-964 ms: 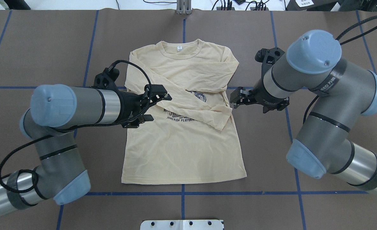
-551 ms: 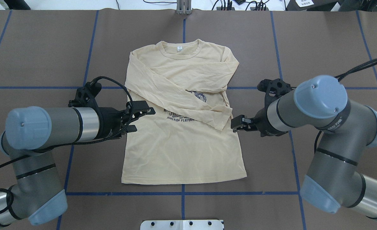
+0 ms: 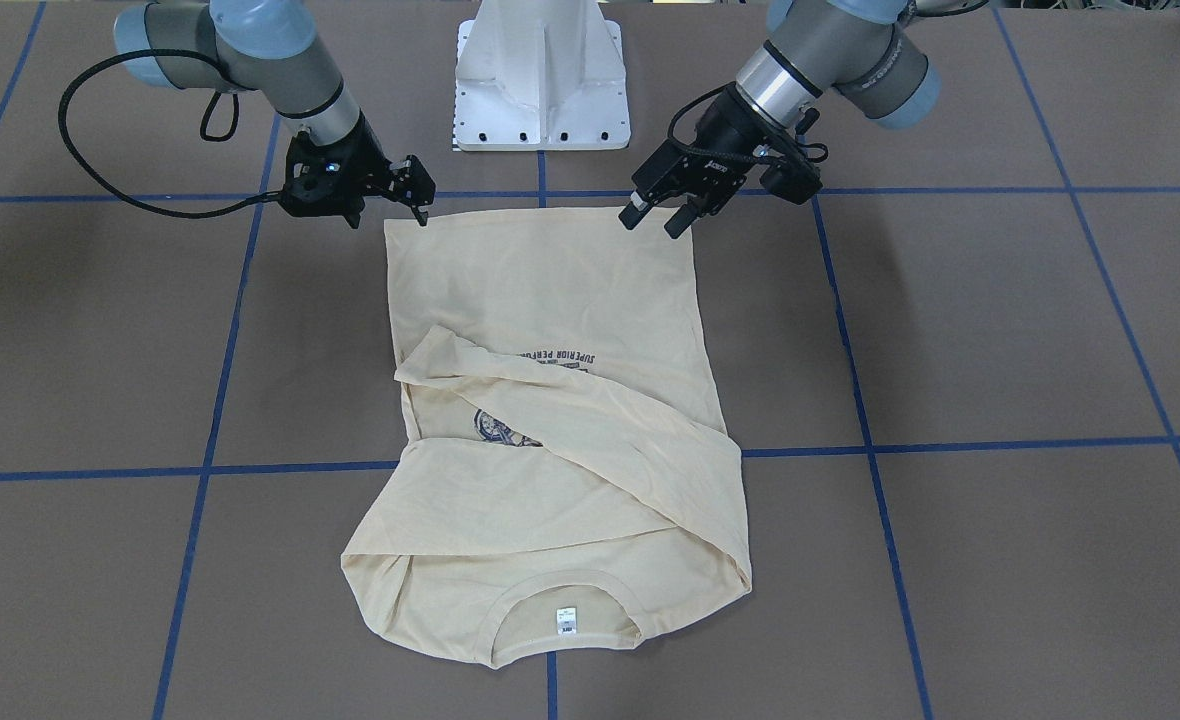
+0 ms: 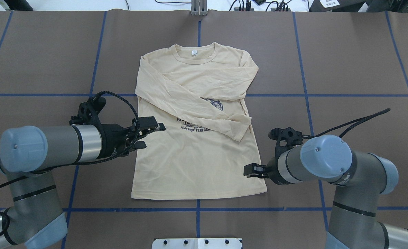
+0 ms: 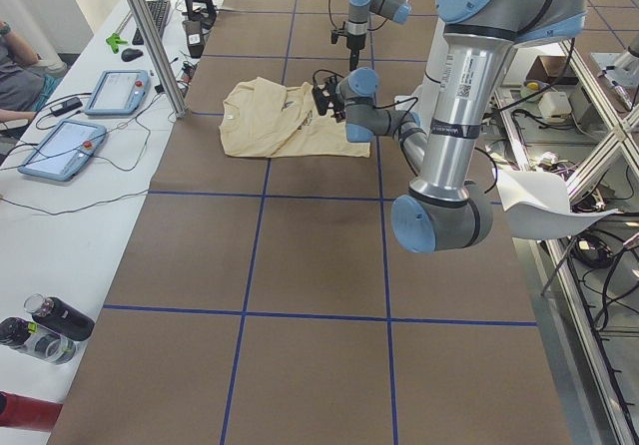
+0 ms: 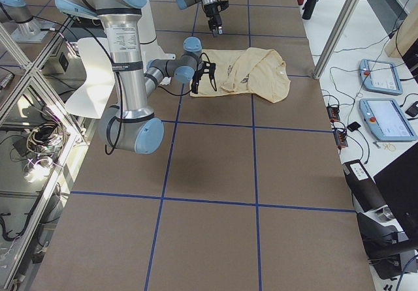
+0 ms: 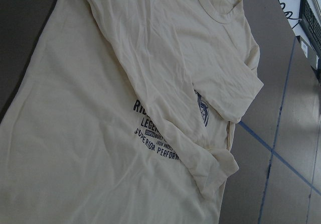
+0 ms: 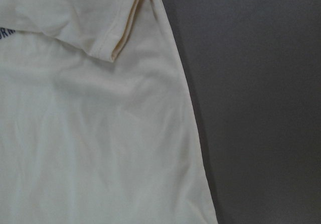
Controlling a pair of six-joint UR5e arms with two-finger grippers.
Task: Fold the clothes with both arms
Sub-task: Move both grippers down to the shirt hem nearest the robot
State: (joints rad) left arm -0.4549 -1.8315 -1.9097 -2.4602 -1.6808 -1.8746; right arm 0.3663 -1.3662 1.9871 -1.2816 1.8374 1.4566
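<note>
The cream-yellow T-shirt lies flat on the brown table, collar at the far side, both sleeves folded across the chest over the navy print. It also shows in the front view and in both wrist views. My left gripper is open and empty, hovering over the shirt's left side edge; in the front view it is near a hem corner. My right gripper is open and empty, just above the shirt's right edge near the other hem corner, as the front view shows.
The white pedestal base stands just behind the hem. Blue tape lines grid the table. Beyond the table's far edge are tablets, bottles and a seated person.
Both arms have drawn back toward the robot. The left gripper went from over the chest to the shirt's left edge, the right gripper from the sleeve cuff down to the hem corner. The shirt has not moved.
</note>
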